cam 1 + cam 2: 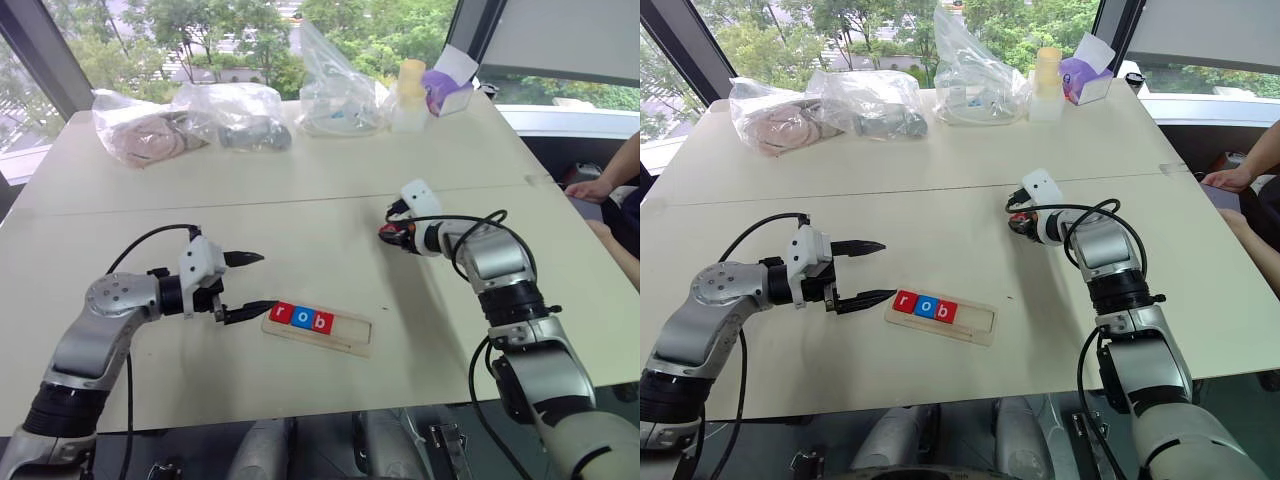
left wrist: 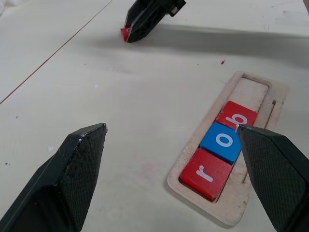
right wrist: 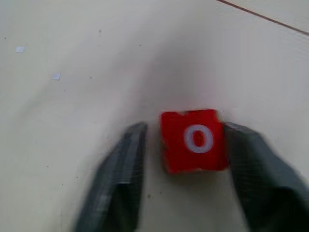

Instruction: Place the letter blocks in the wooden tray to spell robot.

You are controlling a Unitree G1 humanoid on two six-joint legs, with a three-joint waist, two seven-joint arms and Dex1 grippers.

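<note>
The wooden tray (image 1: 346, 336) lies near the table's front edge, holding three letter blocks at its left end: a red r (image 1: 282, 313), a blue o (image 1: 302, 318) and a red b (image 1: 322, 323). The tray's right part is bare. My left gripper (image 1: 268, 280) hovers open just left of the tray, with nothing between its fingers (image 2: 82, 150). Further back and to the right, my right gripper (image 1: 385, 232) is down at the table, closing on a red o block (image 3: 193, 140) that sits between its fingers (image 3: 251, 159).
Several clear plastic bags (image 1: 235, 115) with items, a pale bottle (image 1: 410, 85) and a purple tissue box (image 1: 447, 90) line the table's far edge. A person's hand (image 1: 598, 186) rests beyond the right edge. A seam (image 1: 250, 205) crosses the tabletop.
</note>
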